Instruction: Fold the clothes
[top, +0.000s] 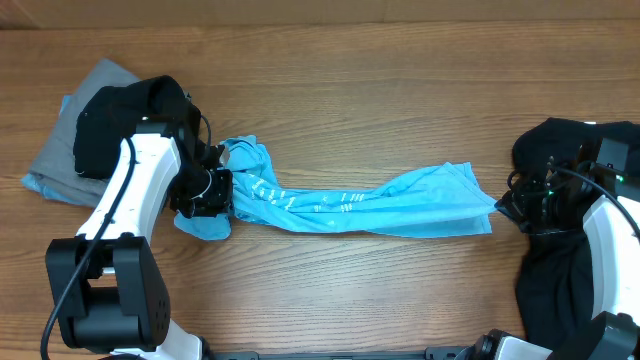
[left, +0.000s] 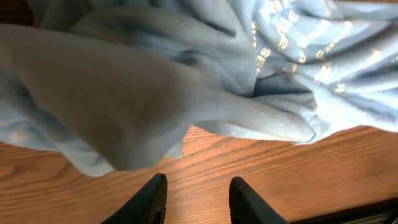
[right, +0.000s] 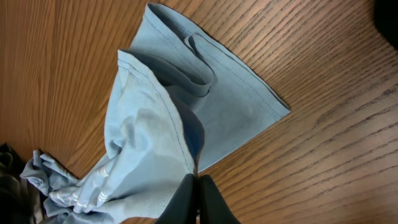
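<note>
The light blue T-shirt (top: 350, 208) with white lettering lies stretched in a long twisted band across the table's middle. My left gripper (top: 212, 192) is at its bunched left end; in the left wrist view its fingers (left: 198, 186) are open over bare wood, just below the hanging cloth (left: 155, 93). My right gripper (top: 503, 205) is at the shirt's right end, shut on the hem edge (right: 196, 180). The shirt's corner (right: 211, 93) lies flat on the wood.
A grey shirt (top: 55, 150) with a black garment (top: 110, 125) on it lies at the far left. More black clothes (top: 555, 270) are piled at the right, under my right arm. The wooden table (top: 350, 290) shows around them.
</note>
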